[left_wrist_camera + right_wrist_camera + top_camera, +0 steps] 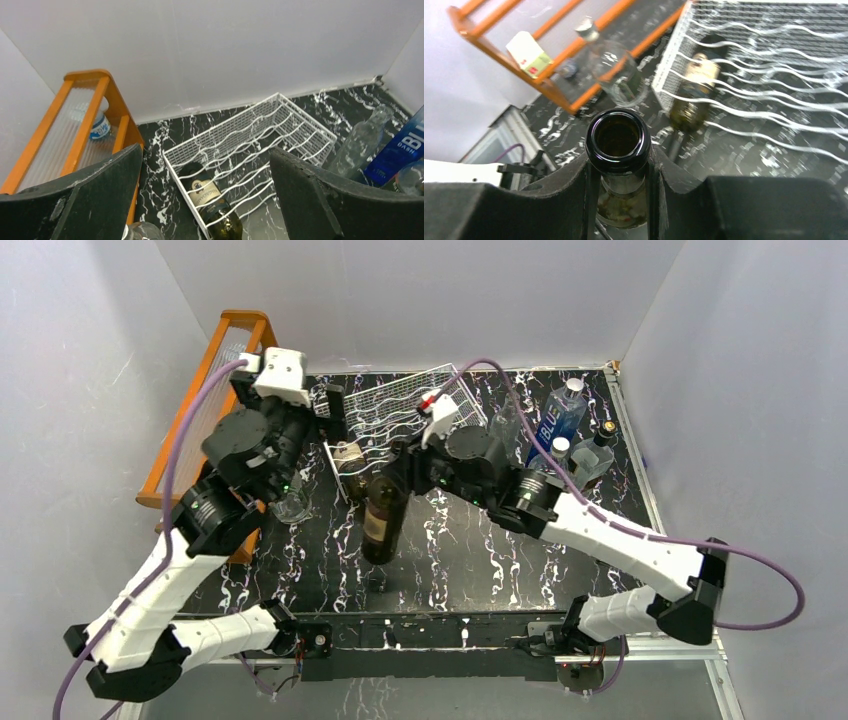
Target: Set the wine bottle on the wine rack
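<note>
The white wire wine rack (400, 400) lies flat at the back middle of the table, also in the left wrist view (280, 120) and the right wrist view (774, 45). A dark labelled bottle (212, 200) lies in its leftmost groove. My right gripper (397, 472) is shut on the neck of a dark brown wine bottle (382, 525), which stands roughly upright just in front of the rack. In the right wrist view its open mouth (618, 134) sits between my fingers (591, 190). My left gripper (206, 152) hangs open above the rack's left end, holding nothing.
An orange wooden shelf (200, 410) leans at the back left. A clear bottle (290, 502) stands beside it, under my left arm. At the back right stand a blue bottle (557, 420) and clear bottles (592, 455). White walls close in the table.
</note>
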Robot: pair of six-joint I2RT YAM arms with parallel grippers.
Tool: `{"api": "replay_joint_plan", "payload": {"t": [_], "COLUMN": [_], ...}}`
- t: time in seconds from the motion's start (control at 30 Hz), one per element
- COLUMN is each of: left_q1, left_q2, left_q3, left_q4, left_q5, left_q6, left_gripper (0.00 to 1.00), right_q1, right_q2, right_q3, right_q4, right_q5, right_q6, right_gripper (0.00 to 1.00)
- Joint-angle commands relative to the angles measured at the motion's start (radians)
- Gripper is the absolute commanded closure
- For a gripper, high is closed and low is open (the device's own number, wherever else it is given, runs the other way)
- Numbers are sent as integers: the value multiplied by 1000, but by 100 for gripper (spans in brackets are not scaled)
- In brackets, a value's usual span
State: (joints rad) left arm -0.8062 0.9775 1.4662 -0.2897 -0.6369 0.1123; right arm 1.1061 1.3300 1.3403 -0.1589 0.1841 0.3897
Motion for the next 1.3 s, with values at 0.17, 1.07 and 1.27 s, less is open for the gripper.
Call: {"api": "replay_joint_plan", "payload": {"t": [0.17, 1.07, 1.27], "left_q1": [3, 58, 58], "left_q2": [96, 48, 131], "left_q3": [-101, -821, -826], "left_q4": [-61, 571, 663], "left_q5": [196, 1188, 1194], "left_q6": [-137, -257, -281], "left_gripper": [2, 2, 2], "right_q1": [-73, -96, -97], "right_q2": [-222, -316, -352], "right_q3": [-87, -185, -223], "right_q4": [-90, -104, -67], "right_q5": [211, 376, 360], "right_q6": [44, 193, 207], "right_gripper": [99, 100, 100]}}
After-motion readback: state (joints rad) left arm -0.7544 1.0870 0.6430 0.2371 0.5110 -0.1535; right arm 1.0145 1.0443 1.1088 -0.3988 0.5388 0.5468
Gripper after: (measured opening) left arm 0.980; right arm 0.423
